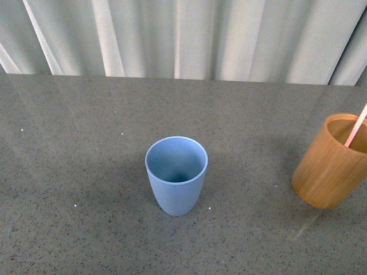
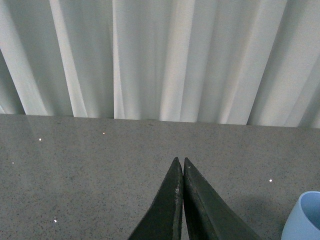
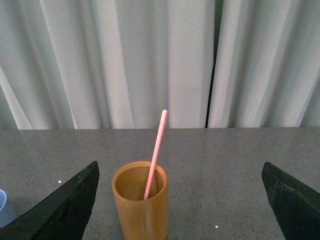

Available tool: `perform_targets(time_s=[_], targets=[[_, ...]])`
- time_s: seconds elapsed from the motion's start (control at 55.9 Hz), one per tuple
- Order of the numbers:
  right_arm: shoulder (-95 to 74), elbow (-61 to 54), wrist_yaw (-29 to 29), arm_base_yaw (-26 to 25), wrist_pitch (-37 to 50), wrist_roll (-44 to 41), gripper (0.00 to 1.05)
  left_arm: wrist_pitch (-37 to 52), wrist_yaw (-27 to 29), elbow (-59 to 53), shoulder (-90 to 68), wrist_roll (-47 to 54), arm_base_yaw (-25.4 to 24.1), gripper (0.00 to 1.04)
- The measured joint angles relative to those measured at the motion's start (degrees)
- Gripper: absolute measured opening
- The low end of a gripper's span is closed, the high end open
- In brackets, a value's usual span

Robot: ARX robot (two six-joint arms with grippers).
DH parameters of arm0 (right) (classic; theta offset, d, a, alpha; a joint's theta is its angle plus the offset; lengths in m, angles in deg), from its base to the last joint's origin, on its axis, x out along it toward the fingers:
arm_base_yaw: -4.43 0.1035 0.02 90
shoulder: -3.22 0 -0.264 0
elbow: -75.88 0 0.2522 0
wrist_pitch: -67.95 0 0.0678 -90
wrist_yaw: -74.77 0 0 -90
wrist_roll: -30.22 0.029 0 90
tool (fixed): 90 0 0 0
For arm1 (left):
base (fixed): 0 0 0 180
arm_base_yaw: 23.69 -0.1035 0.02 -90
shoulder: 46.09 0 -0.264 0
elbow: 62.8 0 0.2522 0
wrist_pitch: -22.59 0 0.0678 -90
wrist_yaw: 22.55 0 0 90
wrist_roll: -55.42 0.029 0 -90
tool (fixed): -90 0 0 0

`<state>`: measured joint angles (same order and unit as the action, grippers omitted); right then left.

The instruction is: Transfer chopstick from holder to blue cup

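Observation:
The blue cup [image 1: 176, 173] stands upright and empty in the middle of the grey table. The bamboo holder [image 1: 331, 161] stands at the right edge of the front view with one pink chopstick [image 1: 356, 130] leaning in it. In the right wrist view the holder [image 3: 140, 202] and the chopstick [image 3: 155, 152] stand ahead of my right gripper [image 3: 181, 192], nearer one finger; the jaws are wide open and empty. My left gripper [image 2: 180, 161] is shut and empty over bare table, with the blue cup's rim [image 2: 304, 218] off to one side. Neither arm shows in the front view.
The grey speckled table [image 1: 86, 172] runs back to a white pleated curtain [image 1: 183, 34]. A small edge of the blue cup [image 3: 4, 207] shows in the right wrist view.

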<state>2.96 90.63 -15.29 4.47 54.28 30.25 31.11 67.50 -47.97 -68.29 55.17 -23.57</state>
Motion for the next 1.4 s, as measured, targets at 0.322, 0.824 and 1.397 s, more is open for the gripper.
perform_targets(time_s=[0.322, 0.824, 1.397], targets=[[0.0, 0.0, 0.0, 0.0, 0.0, 0.0, 0.95, -6.7, 0.0, 0.0, 6.8, 0.0, 0.0, 0.04], [0.0, 0.0, 0.0, 0.0, 0.0, 0.0, 0.95, -21.9, 0.0, 0.0, 21.2, 0.0, 0.0, 0.04], [-6.8, 4.1, 0.5, -0.4, -10.0, 2.0, 0.95, -22.3, 0.0, 0.0, 22.0, 0.0, 0.0, 0.80]])
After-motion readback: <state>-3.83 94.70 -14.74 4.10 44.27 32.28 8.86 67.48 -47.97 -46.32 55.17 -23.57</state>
